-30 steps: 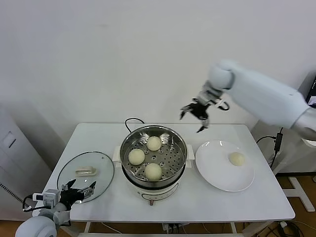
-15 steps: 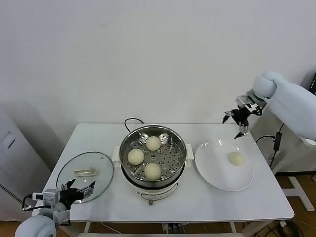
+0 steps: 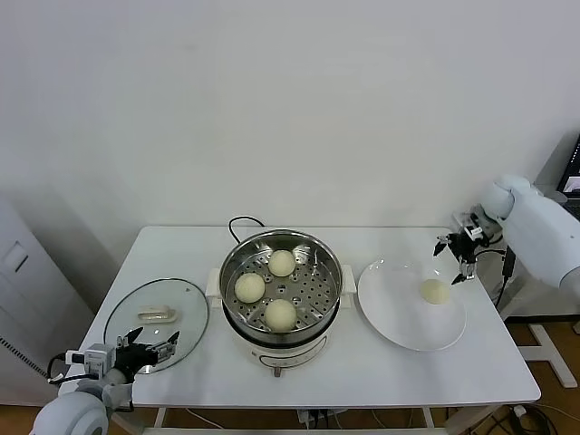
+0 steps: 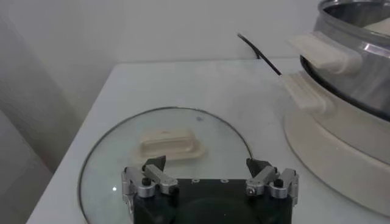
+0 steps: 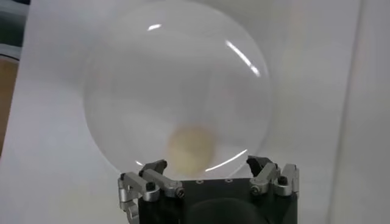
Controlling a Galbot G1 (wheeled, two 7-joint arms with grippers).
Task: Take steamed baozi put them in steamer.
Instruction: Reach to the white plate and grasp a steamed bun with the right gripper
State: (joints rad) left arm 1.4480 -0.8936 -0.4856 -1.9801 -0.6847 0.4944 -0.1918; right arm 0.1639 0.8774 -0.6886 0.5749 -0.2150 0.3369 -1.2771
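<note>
Three baozi (image 3: 281, 314) already in the steamer (image 3: 282, 299); a fourth baozi (image 3: 435, 291) alone on the white plate (image 3: 399, 317) right of the steamer. Right gripper (image 3: 458, 256) poised above that plate's far edge, jaws spread, apparently empty. Left gripper (image 3: 143, 351) parked by the glass lid (image 3: 156, 322), jaws spread. Risks: soft bun dented by a hard squeeze, or nudged off the plate onto the bench (image 3: 408, 372) by an off-centre descent.

I see a white desk (image 3: 181, 249) against a plain wall. A glass lid (image 3: 156, 323) with a cream handle lies flat on its left side; a white plate (image 3: 399, 317) sits on its right, and a black cable (image 3: 241, 223) curls at the back.
</note>
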